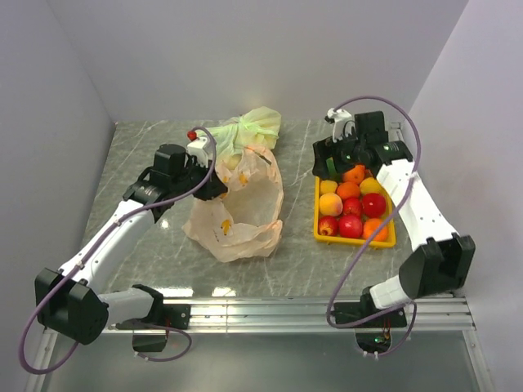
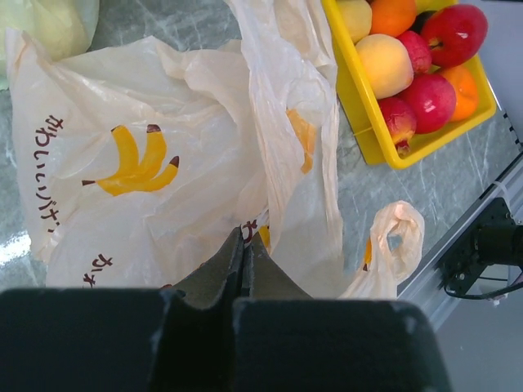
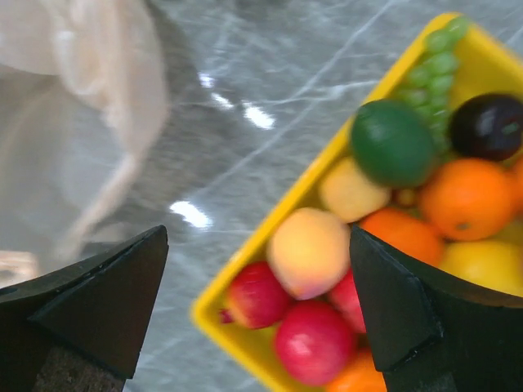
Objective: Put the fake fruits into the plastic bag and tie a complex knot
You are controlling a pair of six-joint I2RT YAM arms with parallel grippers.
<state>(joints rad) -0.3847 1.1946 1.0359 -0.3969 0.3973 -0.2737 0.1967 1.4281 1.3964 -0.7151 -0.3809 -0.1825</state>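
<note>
Fruits (image 1: 353, 208) lie heaped in a yellow tray (image 1: 358, 242) at the right of the top view: red apples, oranges, a peach (image 3: 309, 251), a green round one (image 3: 392, 143), grapes (image 3: 437, 61) and a dark plum (image 3: 489, 124). The bag (image 1: 245, 204) sits crumpled on the bench (image 1: 302, 253) at the centre, just left of the tray, with a banana print (image 2: 135, 163) on its side and a handle loop (image 2: 398, 237) trailing at the lower right of the left wrist view. The left end effector (image 2: 245, 245) is at the bag's upper left edge, its fingers pressed together with bag film pinched at their tips. The right end effector (image 3: 257, 237) hangs over the far end of the tray, fingers spread wide and holding nothing, the peach between them in the right wrist view. A pale green knotted bag (image 1: 249, 131) lies at the upper centre, behind the bag.
</note>
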